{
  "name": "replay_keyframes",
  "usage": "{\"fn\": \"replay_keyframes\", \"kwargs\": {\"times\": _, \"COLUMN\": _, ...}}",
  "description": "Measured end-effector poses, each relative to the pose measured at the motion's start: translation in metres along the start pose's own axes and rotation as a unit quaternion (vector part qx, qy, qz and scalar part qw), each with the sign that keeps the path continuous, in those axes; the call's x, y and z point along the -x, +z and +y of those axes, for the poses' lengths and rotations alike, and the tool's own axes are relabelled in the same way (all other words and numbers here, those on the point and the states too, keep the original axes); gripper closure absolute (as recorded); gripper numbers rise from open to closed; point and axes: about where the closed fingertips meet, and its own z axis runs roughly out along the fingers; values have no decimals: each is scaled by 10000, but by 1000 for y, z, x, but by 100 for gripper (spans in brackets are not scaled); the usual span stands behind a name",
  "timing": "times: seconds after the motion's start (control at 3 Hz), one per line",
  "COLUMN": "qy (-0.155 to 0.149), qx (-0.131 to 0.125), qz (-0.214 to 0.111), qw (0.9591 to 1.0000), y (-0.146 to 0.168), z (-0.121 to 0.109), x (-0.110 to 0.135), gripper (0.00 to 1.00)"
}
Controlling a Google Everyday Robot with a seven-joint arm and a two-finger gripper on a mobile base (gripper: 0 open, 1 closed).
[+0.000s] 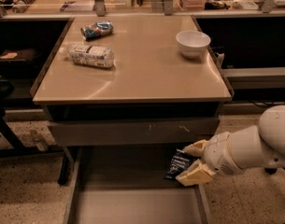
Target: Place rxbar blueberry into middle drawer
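Note:
The rxbar blueberry (178, 164), a small flat bar in a black wrapper with white lettering, is held between the two cream fingers of my gripper (192, 162). The gripper reaches in from the right on a white arm and holds the bar over the right rear part of the open middle drawer (118, 204). The drawer is a wide shallow grey tray pulled out below the table, its floor bare. I cannot tell if the bar touches the floor.
A beige table top (146, 73) carries a white bowl (193, 43), a clear plastic bottle with a whitish printed label (90, 55) and a blue-and-silver drink can (96, 30). A grey drawer front with white scuffs (132, 132) sits above the open drawer. Speckled floor lies on both sides.

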Motion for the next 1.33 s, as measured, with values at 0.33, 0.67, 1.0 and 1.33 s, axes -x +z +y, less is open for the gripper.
{"fn": "replay_keyframes", "kwargs": {"times": 0.33, "qy": 80, "qx": 252, "qz": 181, "qw": 9995, "y": 56, "z": 2, "x": -16, "gripper": 100}}
{"fn": "replay_keyframes", "kwargs": {"times": 0.67, "qy": 135, "qx": 371, "qz": 283, "qw": 9988, "y": 110, "z": 5, "x": -34, "gripper": 100}}
{"fn": "replay_keyframes", "kwargs": {"times": 1.0, "qy": 158, "qx": 227, "qz": 344, "qw": 9990, "y": 157, "z": 6, "x": -52, "gripper": 100}}
{"fn": "replay_keyframes", "kwargs": {"times": 1.33, "qy": 126, "qx": 60, "qz": 362, "qw": 9992, "y": 193, "z": 7, "x": -70, "gripper": 100}}
